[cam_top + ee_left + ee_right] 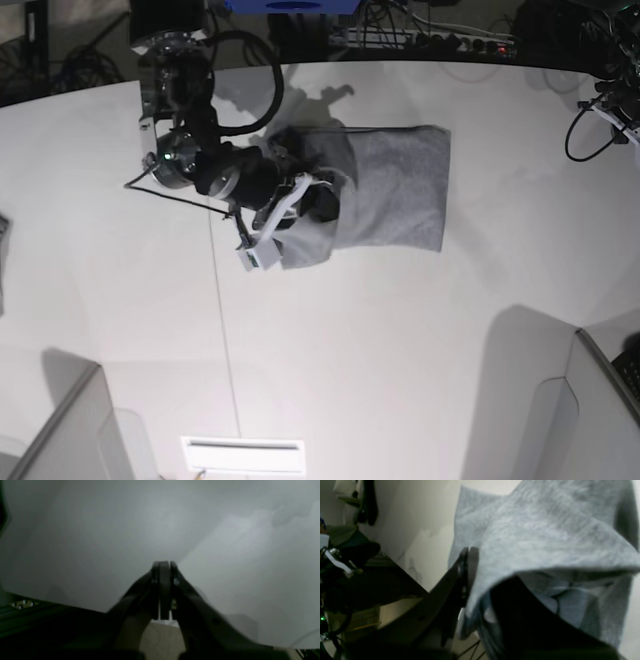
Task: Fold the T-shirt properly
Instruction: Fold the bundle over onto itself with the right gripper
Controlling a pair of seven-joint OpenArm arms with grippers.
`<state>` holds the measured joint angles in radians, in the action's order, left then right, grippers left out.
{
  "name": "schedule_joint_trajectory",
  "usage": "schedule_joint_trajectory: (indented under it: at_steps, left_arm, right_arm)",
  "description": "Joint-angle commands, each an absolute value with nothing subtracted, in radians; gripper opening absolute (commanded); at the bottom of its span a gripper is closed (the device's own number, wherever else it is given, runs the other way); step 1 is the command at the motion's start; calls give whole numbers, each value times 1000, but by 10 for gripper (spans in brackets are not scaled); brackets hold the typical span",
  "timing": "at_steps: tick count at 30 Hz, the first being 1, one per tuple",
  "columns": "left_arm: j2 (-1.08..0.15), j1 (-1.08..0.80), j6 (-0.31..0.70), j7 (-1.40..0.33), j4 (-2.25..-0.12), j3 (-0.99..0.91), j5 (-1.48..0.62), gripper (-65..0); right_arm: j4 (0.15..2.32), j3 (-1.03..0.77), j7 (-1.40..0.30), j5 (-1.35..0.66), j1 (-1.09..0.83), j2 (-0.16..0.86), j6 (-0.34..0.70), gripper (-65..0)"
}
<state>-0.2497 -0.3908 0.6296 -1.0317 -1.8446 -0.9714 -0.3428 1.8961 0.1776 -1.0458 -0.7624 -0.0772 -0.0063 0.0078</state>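
The heather-grey T-shirt (395,190) lies partly folded on the white table (400,330), plain side up; no lettering shows. My right gripper (322,203) is at the shirt's left edge, shut on a lifted fold of it. In the right wrist view the grey cloth (545,537) drapes over the gripper (473,555) and hides one finger. My left gripper (163,563) is shut and empty, pointing at bare white table (100,542). The left arm shows only partly in the base view.
The left arm and its black cable hang over the table's far right edge. A power strip (440,40) and wiring lie behind the table. A white label (243,455) sits at the front edge. Grey panels stand at the front corners (600,400).
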Motion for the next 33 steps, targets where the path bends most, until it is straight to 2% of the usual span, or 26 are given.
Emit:
schedule_joint_trajectory:
  at_steps: [1, 9, 16, 20, 25, 33]
  left_arm:
    - [-268, -392, 631, -1013, -1859, -977, -344, -650]
    - [-266, -395, 631, -1013, -1862, -897, -344, -650]
    - [-266, -394, 627, -1013, -1865, -860, -343, -650]
    - [-266, -394, 627, -1013, -1865, -860, -343, -650]
    - [-266, -400, 627, -1013, -1865, -863, -343, -650]
    - [-266, -401, 628, -1013, -1860, -865, -343, -650]
  right_arm:
    - [1925, 186, -1029, -785, -61, -15, 13, -650]
    - [1952, 219, -1015, -780, -54, -59, 13, -650]
    - [1922, 344, -940, -779, -13, -59, 13, -650]
    - [1850, 404, -889, -779, 19, -58, 12, -650]
    - [1715, 486, -832, -779, 61, -51, -39, -650]
    - [1564, 572, -740, -779, 74, -36, -39, -650]
